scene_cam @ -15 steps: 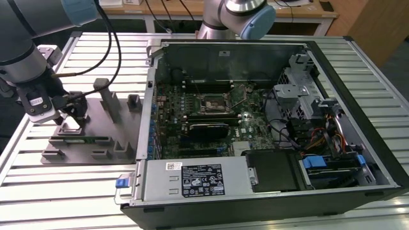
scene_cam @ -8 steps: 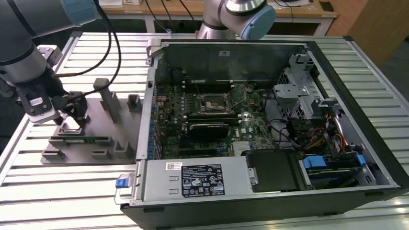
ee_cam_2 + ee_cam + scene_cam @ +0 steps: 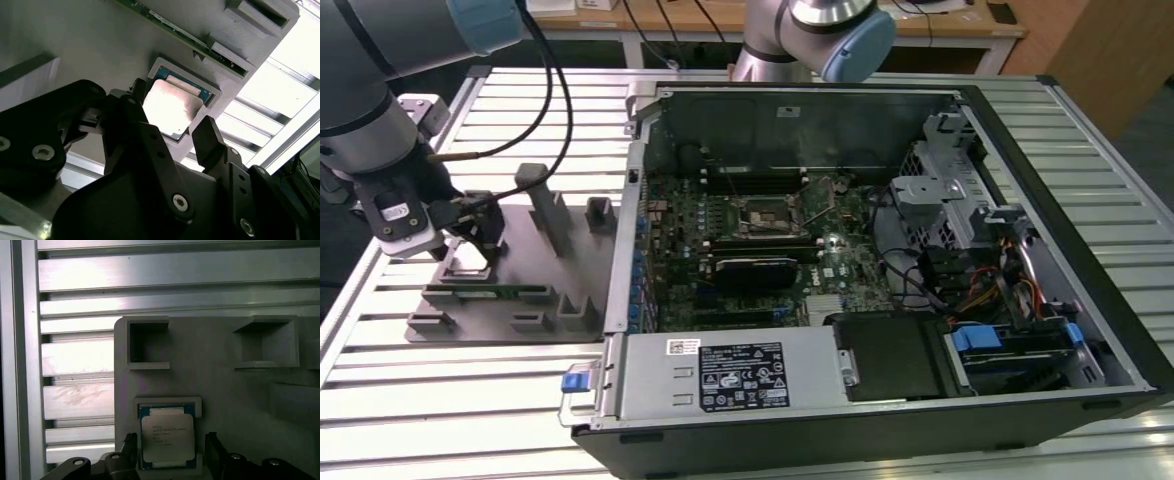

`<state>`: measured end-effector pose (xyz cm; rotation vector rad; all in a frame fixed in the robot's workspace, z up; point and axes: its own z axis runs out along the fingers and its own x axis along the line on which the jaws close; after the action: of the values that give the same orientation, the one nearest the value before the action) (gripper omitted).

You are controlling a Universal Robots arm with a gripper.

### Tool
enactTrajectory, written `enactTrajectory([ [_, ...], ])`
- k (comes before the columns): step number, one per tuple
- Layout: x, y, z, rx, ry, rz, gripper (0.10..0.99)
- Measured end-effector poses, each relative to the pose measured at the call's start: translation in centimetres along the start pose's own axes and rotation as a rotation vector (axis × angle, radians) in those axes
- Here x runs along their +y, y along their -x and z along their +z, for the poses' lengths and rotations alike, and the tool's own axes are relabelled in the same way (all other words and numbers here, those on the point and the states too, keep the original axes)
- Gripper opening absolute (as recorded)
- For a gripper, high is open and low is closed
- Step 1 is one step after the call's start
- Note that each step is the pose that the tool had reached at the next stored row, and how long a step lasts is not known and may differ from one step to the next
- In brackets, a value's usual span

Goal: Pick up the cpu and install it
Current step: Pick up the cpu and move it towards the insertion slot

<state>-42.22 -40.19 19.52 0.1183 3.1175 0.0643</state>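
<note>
1. At the exterior view's left, low over a grey holder (image 3: pixel 520 290) on the slatted metal bench (image 3: pixel 480 400): the claw (image 3: pixel 464 238), pointing down.
2. In both wrist views, spread wide, with one dark finger (image 3: pixel 207 135) on either side of the cpu (image 3: pixel 166 437) and not closed on it; nothing gripped.
3. Lying flat, silvery top up, in a shallow square pocket near the holder's edge: the cpu, between the fingertips.
4. On the same holder, near that pocket, two deeper box-shaped recesses (image 3: pixel 148 344).
5. At the exterior view's right, just beside the holder: an open computer case (image 3: pixel 814 110), motherboard (image 3: pixel 841 260) inside, with a metal-framed socket (image 3: pixel 765 212) with a dark centre.
</note>
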Motion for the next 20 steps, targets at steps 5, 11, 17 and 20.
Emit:
enactTrajectory([
  [5, 0.0, -0.01, 0.12, 0.0008, 0.0, -0.019, 0.663],
  [11, 0.06, -0.02, 0.49, 0.0017, 0.001, -0.036, 0.663],
  [17, 0.14, -0.04, 0.97, 0.0017, 0.001, -0.039, 0.663],
  [20, 0.14, -0.04, 1.13, 0.0017, 0.001, -0.039, 0.663],
])
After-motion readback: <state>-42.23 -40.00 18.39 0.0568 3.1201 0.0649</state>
